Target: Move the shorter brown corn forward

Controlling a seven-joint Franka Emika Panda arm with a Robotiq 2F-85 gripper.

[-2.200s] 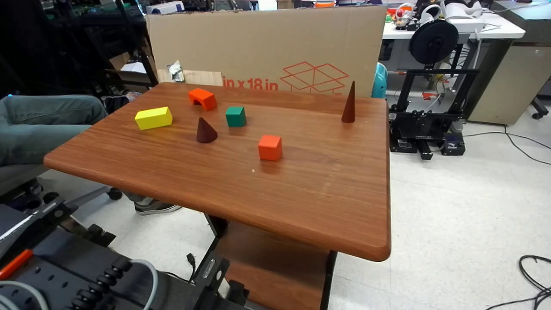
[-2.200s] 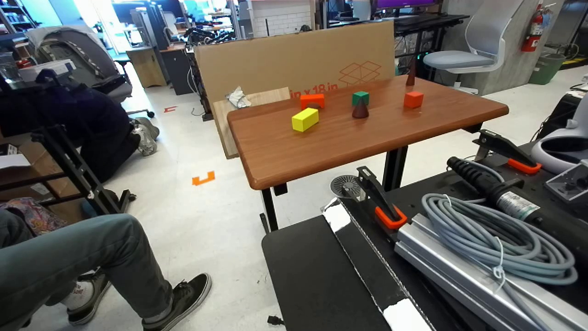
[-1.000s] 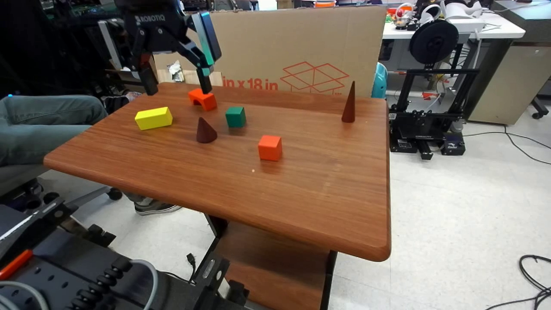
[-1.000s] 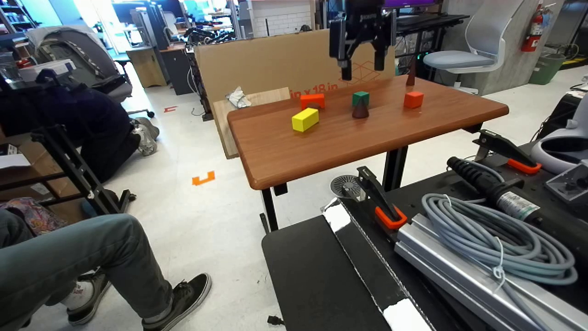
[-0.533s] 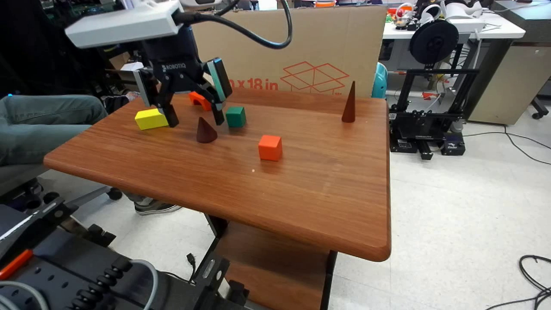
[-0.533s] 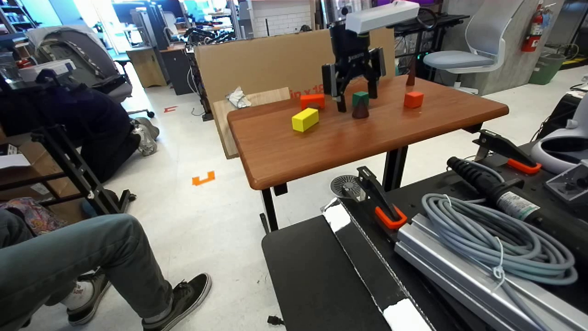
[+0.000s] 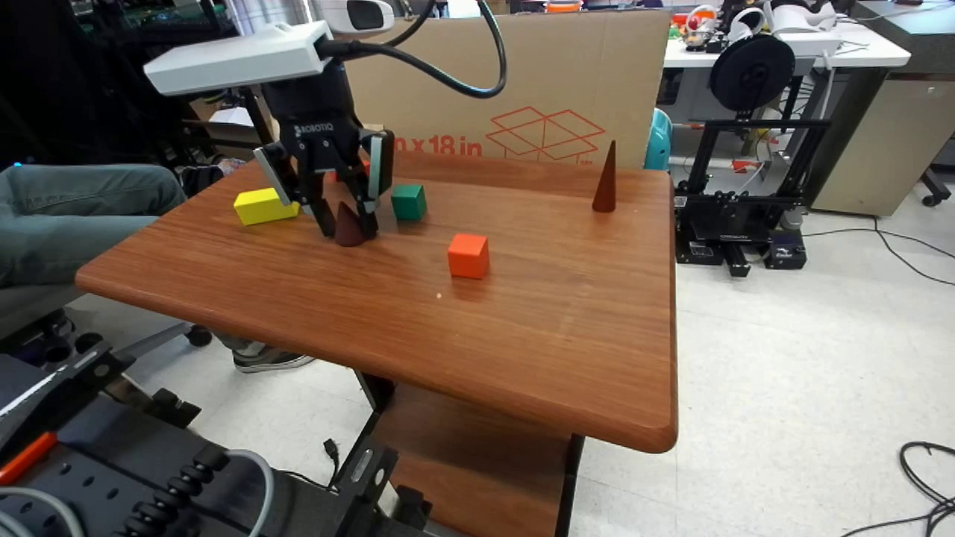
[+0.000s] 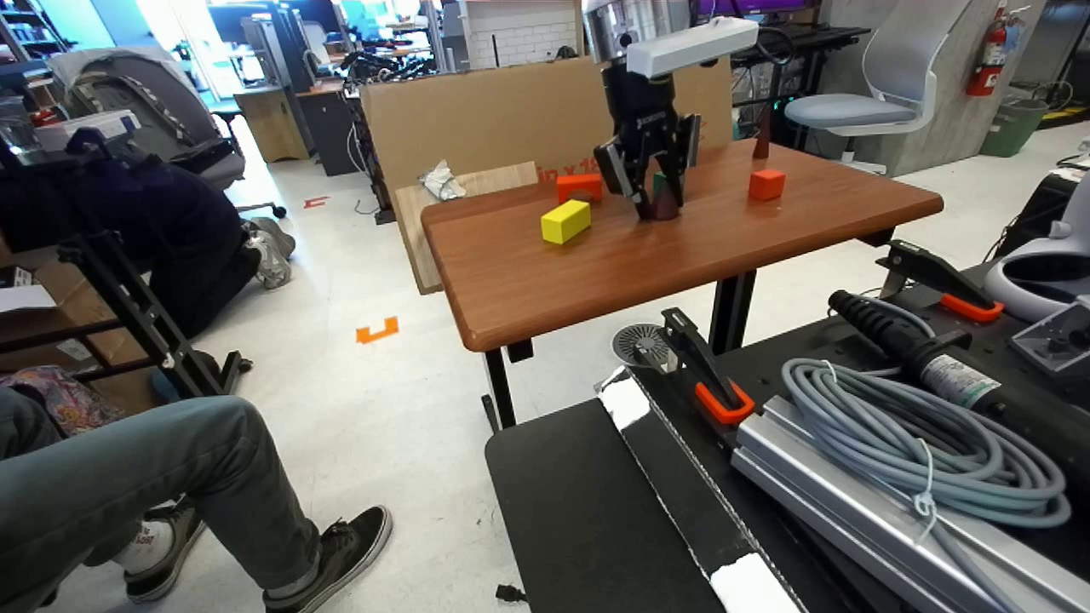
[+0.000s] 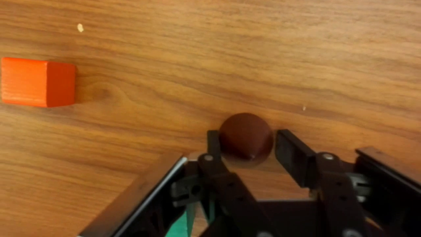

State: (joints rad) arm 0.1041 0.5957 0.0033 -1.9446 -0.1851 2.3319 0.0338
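Brown short cone (image 9: 246,136) stands on desk (image 7: 522,335), between jaws of your pincer (image 7: 349,227): span narrow, thin gap seemingly one side, can't tell if gripped. Taper may slip. Centre, squeeze low, gently; mind green cube (image 7: 409,202) nearby, then shift forward.

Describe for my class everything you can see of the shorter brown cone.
The shorter brown cone is dark reddish-brown and smooth, perhaps painted wood, with a round base narrowing to a point. It seems to stand upright on the wood-grain table, near the green block, between the fingers of the pincer. One finger appears to touch its side; contact with the other is unclear.
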